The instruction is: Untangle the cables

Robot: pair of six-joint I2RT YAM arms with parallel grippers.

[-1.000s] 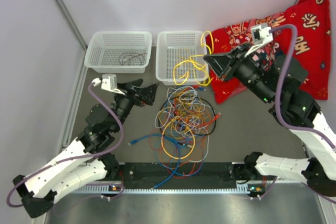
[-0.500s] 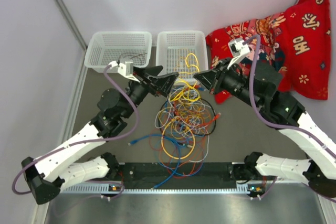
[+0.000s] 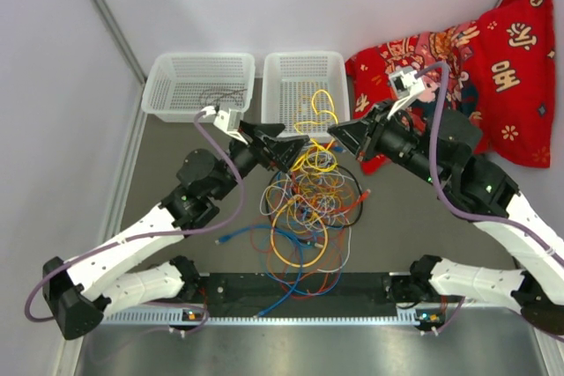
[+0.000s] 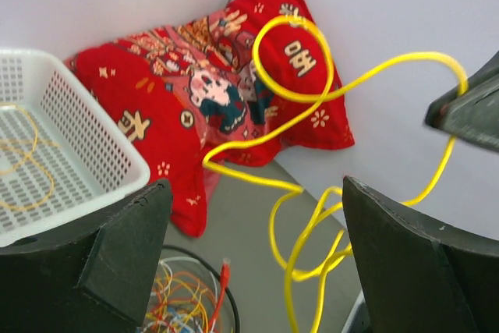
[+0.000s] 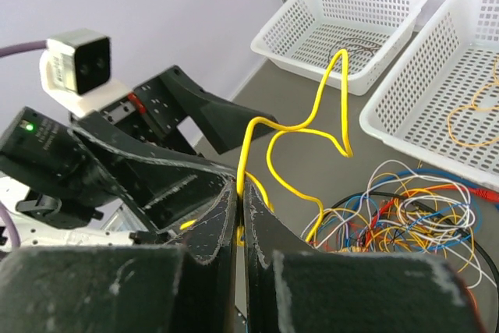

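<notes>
Right tool (image 5: 240, 199) pinches looping yellow cable (image 5: 244, 154); multicolored cables (image 3: 304, 204) tangled.

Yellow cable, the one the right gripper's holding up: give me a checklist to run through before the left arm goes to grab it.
1. The right gripper is shut on the yellow cable: ok.
2. The left gripper has its jaws wide open: ok.
3. A yellow strand sits inside the left gripper's opening: cannot tell. Strands cross it in the left wrist view, but depth is unclear.
4. The yellow cable is free of the cable pile: cannot tell. Its lower part overlaps the pile in the top view.
5. The two grippers are apart, not touching: ok in the top view.
</notes>
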